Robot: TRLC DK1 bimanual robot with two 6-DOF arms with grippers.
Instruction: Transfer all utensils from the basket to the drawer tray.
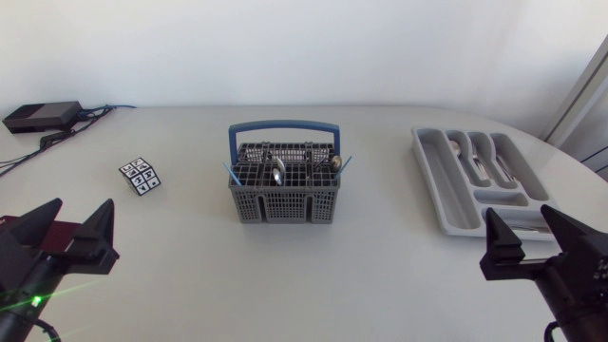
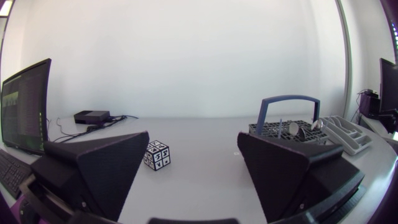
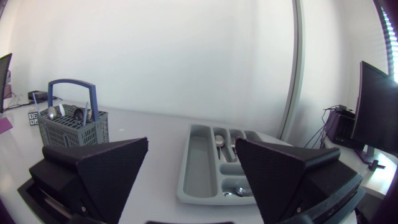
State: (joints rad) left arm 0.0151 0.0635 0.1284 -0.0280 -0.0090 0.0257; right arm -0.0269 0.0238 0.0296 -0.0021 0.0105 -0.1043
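A grey cutlery basket [image 1: 282, 193] with a blue handle stands at the middle of the table, with a spoon [image 1: 276, 173] and other utensils upright in it. The grey drawer tray [image 1: 446, 190] lies at the right, and a spoon and other cutlery rest in its far compartments. My left gripper [image 1: 68, 228] hangs open at the near left, well away from the basket [image 2: 292, 129]. My right gripper [image 1: 537, 237] is open at the near right, just in front of the tray [image 3: 199, 165]. Neither holds anything.
A small black-and-white patterned cube [image 1: 141, 175] sits left of the basket. A black box [image 1: 43, 116] with cables lies at the far left corner. The table's curved right edge runs close behind the tray.
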